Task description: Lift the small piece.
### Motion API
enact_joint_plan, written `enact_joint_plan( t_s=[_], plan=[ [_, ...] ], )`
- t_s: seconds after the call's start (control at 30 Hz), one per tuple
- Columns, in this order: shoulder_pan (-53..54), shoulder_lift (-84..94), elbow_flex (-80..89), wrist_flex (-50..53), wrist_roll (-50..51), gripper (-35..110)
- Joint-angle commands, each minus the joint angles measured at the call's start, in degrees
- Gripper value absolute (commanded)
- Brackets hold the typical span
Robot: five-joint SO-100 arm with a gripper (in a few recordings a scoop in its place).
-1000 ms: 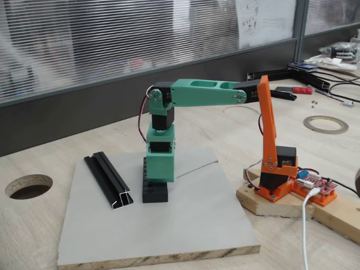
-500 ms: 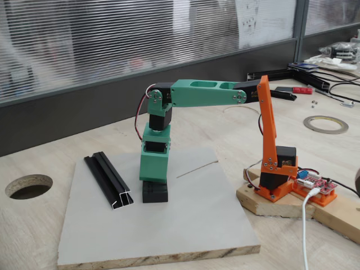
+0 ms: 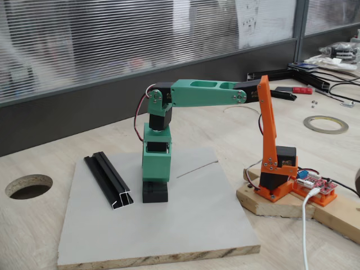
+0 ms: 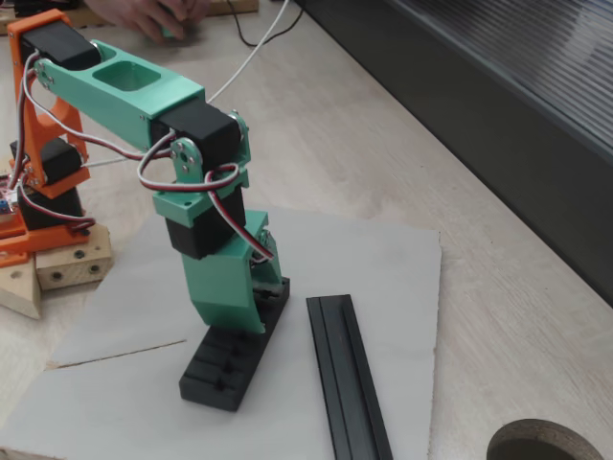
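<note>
Shifted slightly sideways since a second ago, the green wrist now hangs just over the black ribbed block [image 3: 154, 192], its upper links barely changed from the earlier frames.

Nearest the camera in a fixed view, the grey board [image 3: 185, 225] lies flat on the wooden bench [image 3: 34, 236]. On the board, the long black channel-shaped rail [image 3: 108, 181] runs diagonally, well left of the arm in that view. Just beside it stands the ribbed block, with the jaws [image 4: 261, 305] pointing straight down onto its far end. The jaws are parted, but whether they hold anything cannot be told: the green wrist housing masks the tips in both fixed views.

No small silvery piece can be made out in either view. Judging by the task and the jaws' aim, it would sit on top of the block, directly beneath the tips, but that is a guess. If so, the coming move turns on a straight vertical lift.

Beside the board, the orange arm base [image 3: 274, 179] sits on a wooden mount [image 3: 270, 203]. Farther off, a roll of tape [image 3: 325, 124] lies on the bench.
</note>
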Motion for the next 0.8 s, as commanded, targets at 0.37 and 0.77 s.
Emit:
enact_joint_plan(
  t_s=[0.37, 0.77],
  plan=[
    [1.23, 0.7, -0.35, 7.82, -0.62, 49],
    [1.23, 0.62, 0.44, 1.93, -0.53, 49]
  ],
)
